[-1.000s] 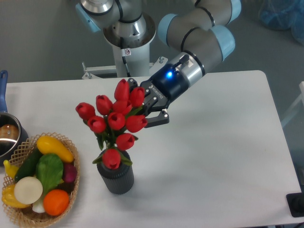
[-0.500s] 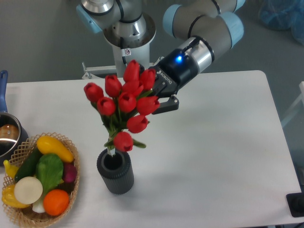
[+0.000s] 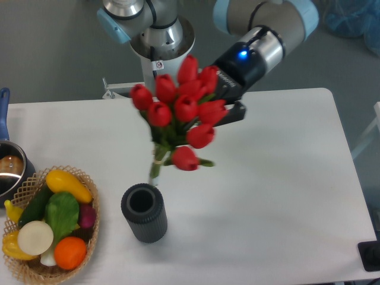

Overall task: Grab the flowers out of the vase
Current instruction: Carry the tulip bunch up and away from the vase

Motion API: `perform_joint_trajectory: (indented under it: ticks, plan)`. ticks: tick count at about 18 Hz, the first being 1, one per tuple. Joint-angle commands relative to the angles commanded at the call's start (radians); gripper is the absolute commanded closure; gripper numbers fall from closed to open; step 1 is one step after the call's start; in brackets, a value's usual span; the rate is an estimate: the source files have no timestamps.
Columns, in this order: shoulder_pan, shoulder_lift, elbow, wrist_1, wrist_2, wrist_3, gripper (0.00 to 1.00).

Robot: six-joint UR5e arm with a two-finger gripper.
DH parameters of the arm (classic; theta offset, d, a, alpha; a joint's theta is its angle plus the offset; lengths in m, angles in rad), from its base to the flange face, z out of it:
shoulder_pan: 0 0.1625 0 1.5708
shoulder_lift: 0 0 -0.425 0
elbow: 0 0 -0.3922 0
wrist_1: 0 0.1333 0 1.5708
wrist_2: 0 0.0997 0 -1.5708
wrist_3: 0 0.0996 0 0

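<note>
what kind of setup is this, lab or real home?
Likely a lab bench: a robot arm's gripper holds red tulips above a ribbed dark grey vase, beside a wicker basket of toy produce.

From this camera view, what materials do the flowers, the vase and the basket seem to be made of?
The flowers: probably plastic or fabric; the buds are uniformly red and smooth. The vase: likely matte dark grey plastic or rubber, with ribbed sides and no shine. The basket: woven wicker or similar fibre, since a tan plaited rim shows.
</note>
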Motion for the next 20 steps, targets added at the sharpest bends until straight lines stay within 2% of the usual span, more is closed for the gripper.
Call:
perform_joint_trajectory:
  ticks: [3,8,14,20]
  plan:
    - [0.067,-0.002,0.0,0.003,0.005,-0.003,0.68]
    - [0.12,-0.008,0.005,0.006,0.005,0.003,0.68]
    - [0.138,-0.028,0.012,0.008,0.008,0.008,0.68]
    - [0.16,-0.021,-0.011,0.006,0.009,0.008,0.68]
